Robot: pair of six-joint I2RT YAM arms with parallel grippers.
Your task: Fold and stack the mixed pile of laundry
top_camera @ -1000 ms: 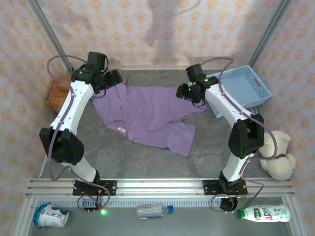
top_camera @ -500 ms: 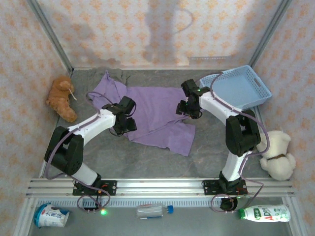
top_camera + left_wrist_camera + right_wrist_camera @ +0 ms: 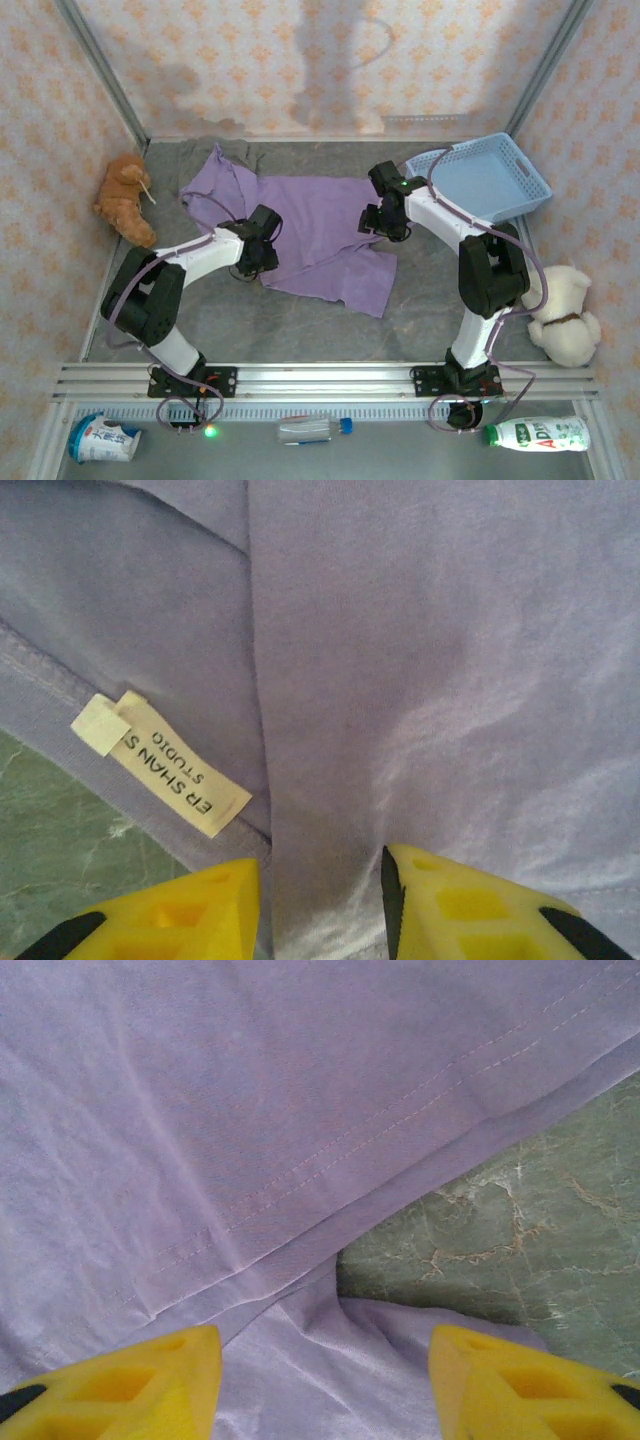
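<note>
Here, the lavender shirt (image 3: 315,215) looks soft and limp; take the hem (image 3: 400,1150) ahead of the wide right fingers (image 3: 130,1380). The left fingers (image 3: 190,910) sit narrow astride a crease (image 3: 262,730), grip unclear.

**A robot test cell dressed as a corner of a home**

Two arms, the left arm (image 3: 195,255) and the right arm (image 3: 450,215), are bolted to an aluminium rail (image 3: 330,378) along the near edge of a grey, stone-patterned worktop (image 3: 420,300). Bare metal posts (image 3: 100,70) frame flat panels of floral wallpaper (image 3: 250,50) on the far, left and right sides. Household props lie about: a lavender shirt (image 3: 310,225), a blue lattice basket (image 3: 520,170) far right, an orange plush toy (image 3: 125,200) left and a cream plush toy (image 3: 562,315) right.
</note>
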